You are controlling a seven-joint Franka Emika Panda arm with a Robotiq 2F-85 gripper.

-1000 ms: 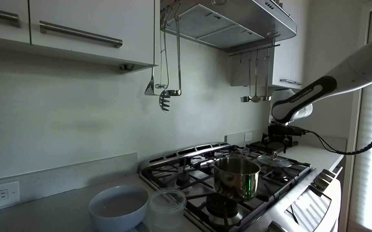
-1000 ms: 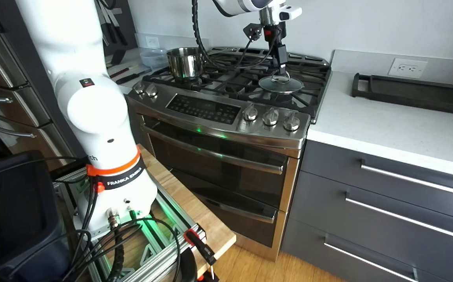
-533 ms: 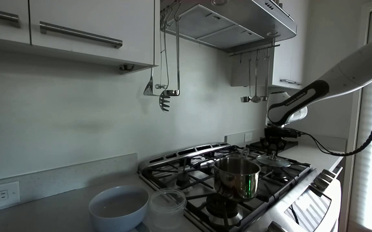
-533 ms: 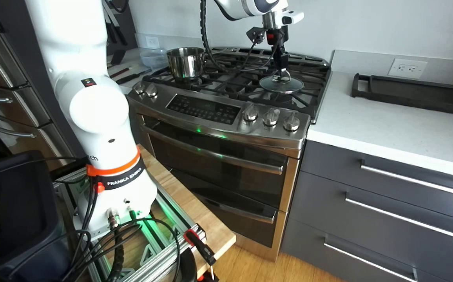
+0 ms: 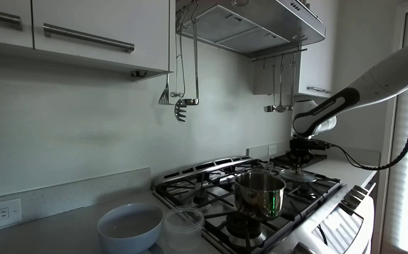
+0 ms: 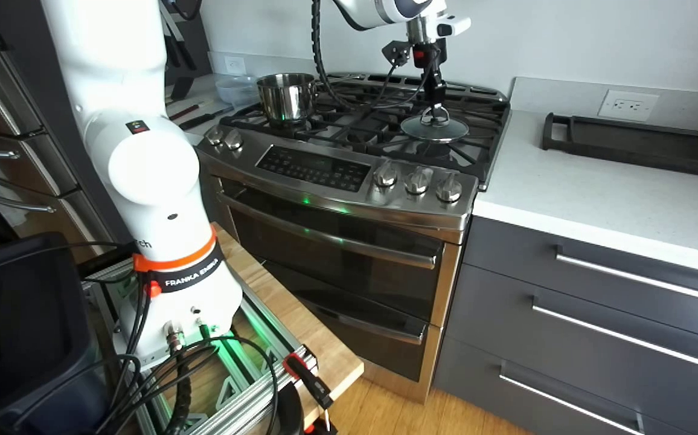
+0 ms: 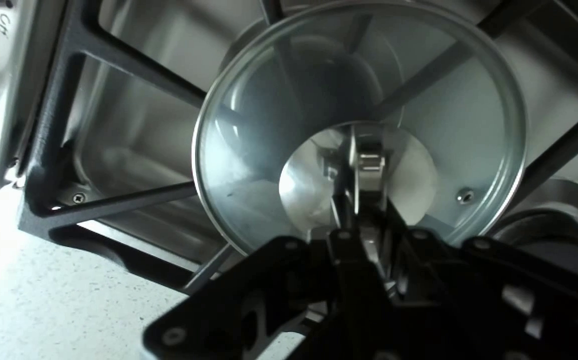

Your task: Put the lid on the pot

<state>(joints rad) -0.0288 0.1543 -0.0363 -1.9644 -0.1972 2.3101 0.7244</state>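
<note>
Hand (image 6: 436,110), black, two-fingered, newly clamps the round glass lid (image 6: 435,132) by its handle (image 7: 370,175) near the right edge of the black-grated surface (image 7: 144,120), likely permitting transfer to the shiny cylindrical steel pot (image 5: 258,203).

Free air straight above the pot (image 5: 259,201), mouth upward; range hood (image 5: 246,26) well overhead. Wide passage between pot and lid (image 6: 436,132), above the grate (image 7: 129,201). Obstacles: pot handle (image 5: 268,167), upright at the rim on the lid's side; cable (image 6: 317,48), low across that gap in an exterior view, depth unclear; ladles (image 5: 269,108) hung below the hood, towards the lid's end. Bowl (image 5: 130,234) and plastic tub (image 5: 183,231) just beside the stove (image 6: 325,232), at the pot's end. Gripper (image 7: 366,205) tight around the lid; room underneath unreadable.
</note>
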